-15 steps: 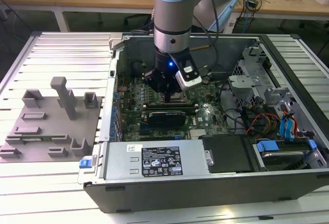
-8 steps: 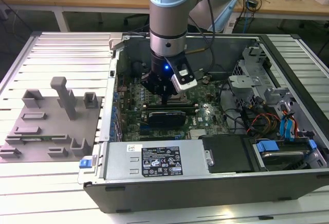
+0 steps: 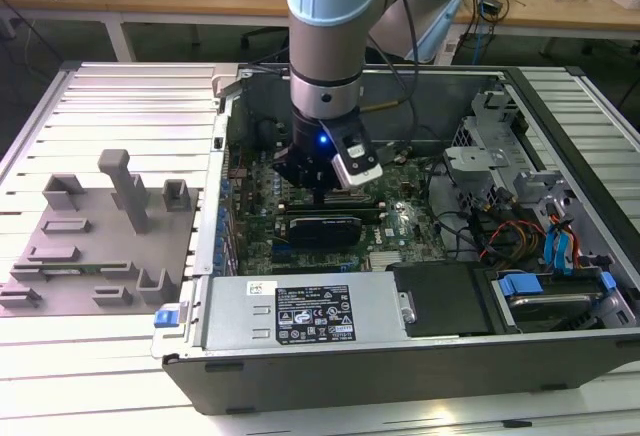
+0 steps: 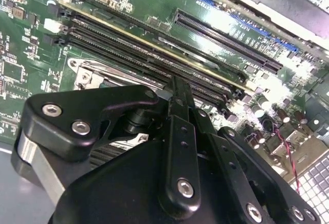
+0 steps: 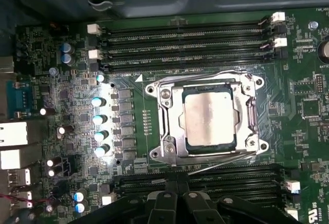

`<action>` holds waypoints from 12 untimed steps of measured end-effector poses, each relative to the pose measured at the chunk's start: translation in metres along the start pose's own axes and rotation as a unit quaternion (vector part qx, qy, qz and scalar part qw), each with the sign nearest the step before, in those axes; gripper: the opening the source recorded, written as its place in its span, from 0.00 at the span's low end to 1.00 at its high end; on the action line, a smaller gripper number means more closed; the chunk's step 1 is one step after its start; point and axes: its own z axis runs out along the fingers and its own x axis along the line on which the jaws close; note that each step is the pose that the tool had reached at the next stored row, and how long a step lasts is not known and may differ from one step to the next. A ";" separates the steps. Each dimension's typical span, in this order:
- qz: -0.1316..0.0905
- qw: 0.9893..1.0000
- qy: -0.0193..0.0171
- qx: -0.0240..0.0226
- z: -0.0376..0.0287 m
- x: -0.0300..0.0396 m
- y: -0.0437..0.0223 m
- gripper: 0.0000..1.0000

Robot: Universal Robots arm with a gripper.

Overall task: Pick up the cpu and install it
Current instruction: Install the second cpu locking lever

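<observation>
- As far as the first wrist view shows, gripper [image 5: 177,175] fingers [image 5: 168,199] pressed together, nothing clamped between.
- Tips low over motherboard [image 5: 128,147], just beside edge of socket frame [image 5: 164,147] and thin retention lever [image 5: 226,161].
- cpu [image 5: 209,118] lying flat inside socket frame, silvery top bare, close to tips but apart from them.
- Memory slots [image 5: 185,34] flanking socket on two sides, nearer bank right beneath tips.
- On exterior view's clock face, from gripper: grey fixture plate [image 3: 90,246] at 9 o'clock, outside computer case [image 3: 400,371]; power supply [image 3: 300,311] at 6; drive cables [image 3: 520,231] at 3.
- Risks, judged: lever seemingly angled off frame, perhaps unlatched, so a bump could shift cpu in its seat. Sideways slip of tips could snag lever or scrape slots.
</observation>
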 end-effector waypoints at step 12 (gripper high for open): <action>0.001 0.998 0.005 -0.060 0.0087 0.0079 -0.0063 0.11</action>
